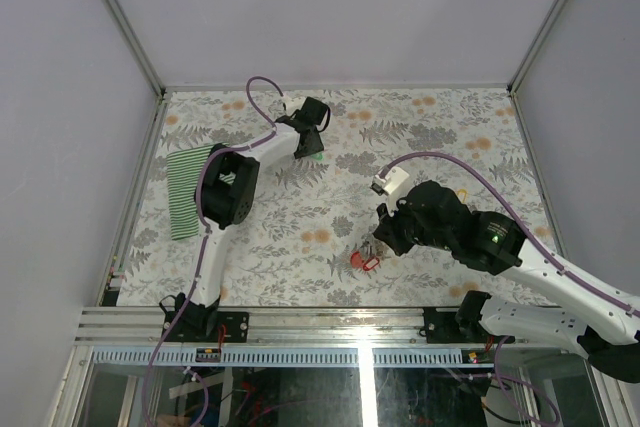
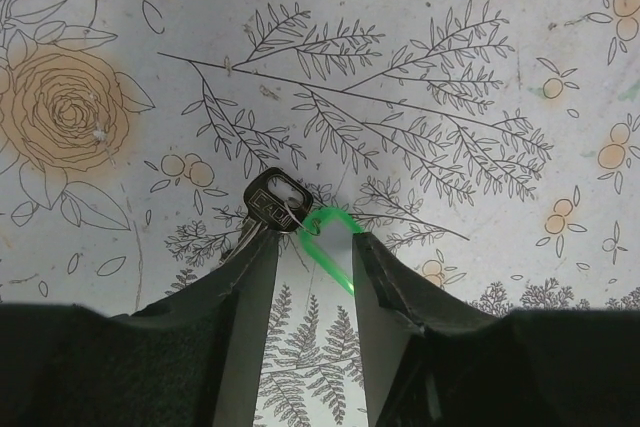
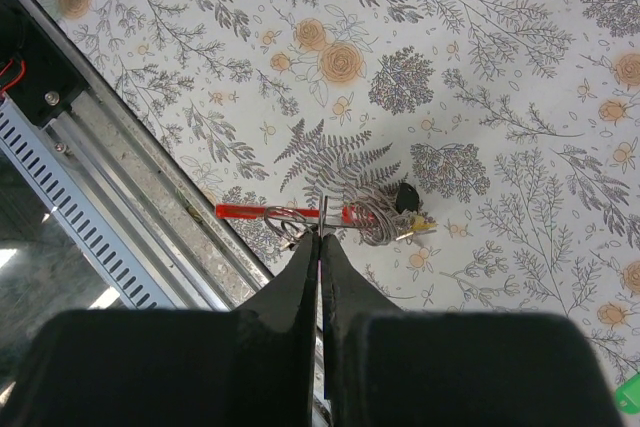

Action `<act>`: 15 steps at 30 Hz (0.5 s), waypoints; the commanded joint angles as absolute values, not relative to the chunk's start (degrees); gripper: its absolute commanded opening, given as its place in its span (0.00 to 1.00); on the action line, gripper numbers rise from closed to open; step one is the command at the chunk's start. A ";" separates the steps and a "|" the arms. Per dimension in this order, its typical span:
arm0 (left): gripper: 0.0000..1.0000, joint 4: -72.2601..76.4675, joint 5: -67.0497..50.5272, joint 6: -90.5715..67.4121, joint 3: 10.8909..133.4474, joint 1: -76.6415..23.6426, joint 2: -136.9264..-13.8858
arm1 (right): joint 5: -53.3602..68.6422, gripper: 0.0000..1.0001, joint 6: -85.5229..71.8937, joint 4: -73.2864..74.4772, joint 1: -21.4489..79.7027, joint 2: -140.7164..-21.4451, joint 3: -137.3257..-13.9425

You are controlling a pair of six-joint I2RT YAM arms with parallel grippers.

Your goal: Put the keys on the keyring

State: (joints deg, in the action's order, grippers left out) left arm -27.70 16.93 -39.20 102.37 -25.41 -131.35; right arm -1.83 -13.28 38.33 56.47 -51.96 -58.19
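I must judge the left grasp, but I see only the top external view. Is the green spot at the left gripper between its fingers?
Observer: Yes. The left wrist view shows a green loop between the fingers of the left gripper, whose jaws stand apart.
Operator: Is a key joined to it?
Observer: A dark key head sits at the loop's upper left end; a thin wire ring seems to link them.
Operator: And the right gripper?
Observer: In the right wrist view the right gripper is shut, and it seems to pinch the keyring where its wire meets the red strip.
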 commanded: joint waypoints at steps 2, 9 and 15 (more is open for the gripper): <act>0.36 -25.47 18.20 -39.74 104.46 -24.78 -132.11 | -0.55 0.00 -12.78 36.65 56.47 -52.02 -58.93; 0.36 -25.33 17.98 -39.40 104.41 -24.52 -132.20 | -0.18 0.00 -12.81 37.02 56.45 -52.12 -58.58; 0.37 -24.23 17.93 -39.12 103.45 -24.48 -130.74 | 0.00 0.00 -12.83 37.10 56.45 -52.16 -58.54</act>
State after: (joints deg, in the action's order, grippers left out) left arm -27.24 16.93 -39.18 102.45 -24.95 -131.57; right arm -0.78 -13.26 38.35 56.47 -52.14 -58.19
